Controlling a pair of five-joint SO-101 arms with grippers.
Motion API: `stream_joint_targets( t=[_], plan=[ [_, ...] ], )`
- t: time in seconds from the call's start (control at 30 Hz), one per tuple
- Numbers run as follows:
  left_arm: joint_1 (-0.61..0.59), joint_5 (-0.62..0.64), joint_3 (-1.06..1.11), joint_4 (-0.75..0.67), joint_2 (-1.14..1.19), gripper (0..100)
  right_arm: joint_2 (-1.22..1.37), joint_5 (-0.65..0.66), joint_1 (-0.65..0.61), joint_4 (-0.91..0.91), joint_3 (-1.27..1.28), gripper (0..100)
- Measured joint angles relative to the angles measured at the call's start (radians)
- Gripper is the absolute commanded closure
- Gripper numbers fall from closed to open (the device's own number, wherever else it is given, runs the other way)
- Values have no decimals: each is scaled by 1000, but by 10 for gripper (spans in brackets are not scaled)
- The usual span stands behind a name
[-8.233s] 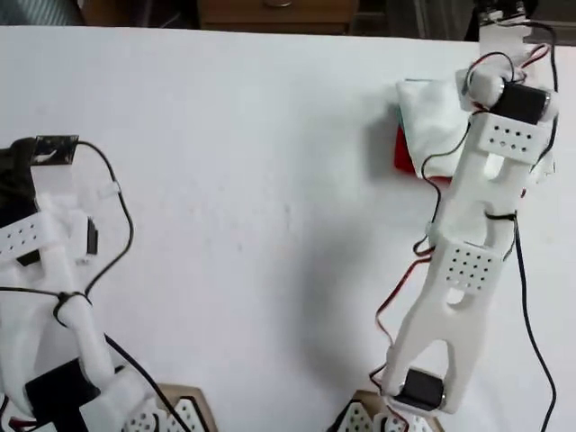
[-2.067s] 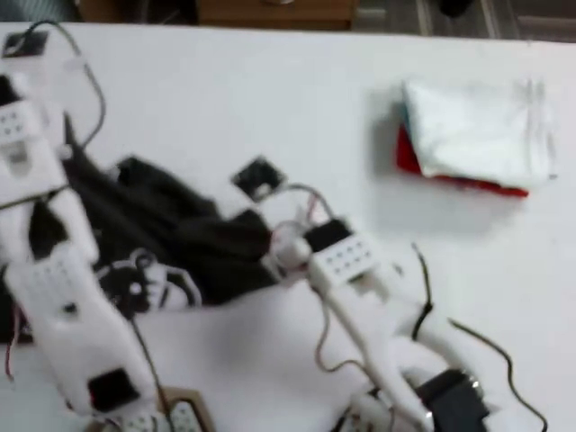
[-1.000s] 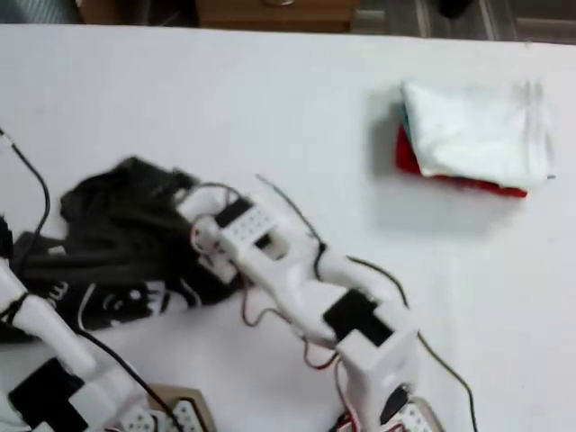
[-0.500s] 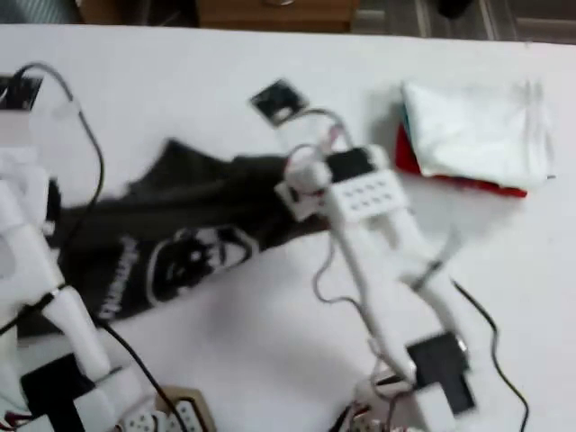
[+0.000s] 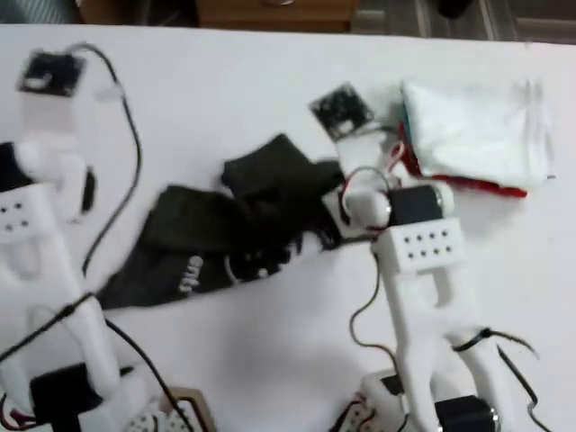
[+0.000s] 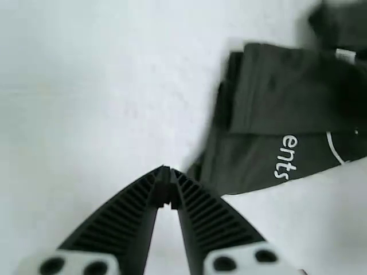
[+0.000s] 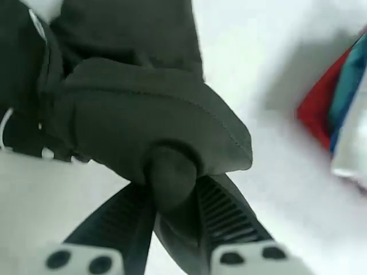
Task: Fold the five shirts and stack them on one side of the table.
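The crumpled black printed shirt [image 5: 225, 238] is pinched by the right gripper [image 7: 172, 177]; its length is laid toward the closed left gripper [image 6: 166, 192].

Black shirt [image 5: 216, 238], white lettering. Folded stack [image 5: 472, 130]: white top, teal, red beneath. White table [image 5: 225, 90].

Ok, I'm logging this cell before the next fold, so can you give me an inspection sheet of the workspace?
Surface: white table, no spills seen.
Job's things: crumpled black printed shirt mid-table; folded stack of white, teal and red shirts at the far right.
Clutter: nothing seen.
Grippers: left claw shut, empty, beside the black shirt; right claw shut on the black shirt's edge.
Cables: black cable looping along the left arm; black wire beside the right arm.
Surroundings: wooden furniture beyond the far edge.
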Motion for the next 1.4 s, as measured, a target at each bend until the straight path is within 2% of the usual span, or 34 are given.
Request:
stream_joint_targets(
  t=[0.1,0.2,0.3,0.47,0.57,0.73,0.9,1.07,1.2,1.4],
  plan=[
    [48,-2,172,-130,2,951,-2,0,-2,-2,71,828],
    [91,-2,285,-292,15,854,-2,0,11,-2,109,817],
    [137,17,281,-379,110,770,-11,0,9,29,112,825],
    [169,161,83,-394,405,759,-100,0,32,94,118,827],
    [167,278,-103,-362,608,759,-193,0,87,110,132,829],
    [209,433,-451,-226,902,759,-342,2,170,110,224,829],
    [279,462,-801,-75,1140,759,-443,103,180,110,358,829],
    [304,468,-1100,23,1335,759,-523,132,190,94,434,829],
    [299,468,-1171,44,1438,759,-572,135,189,92,442,829],
    [287,468,-1191,49,1445,759,-582,135,189,92,442,829]
  ],
)
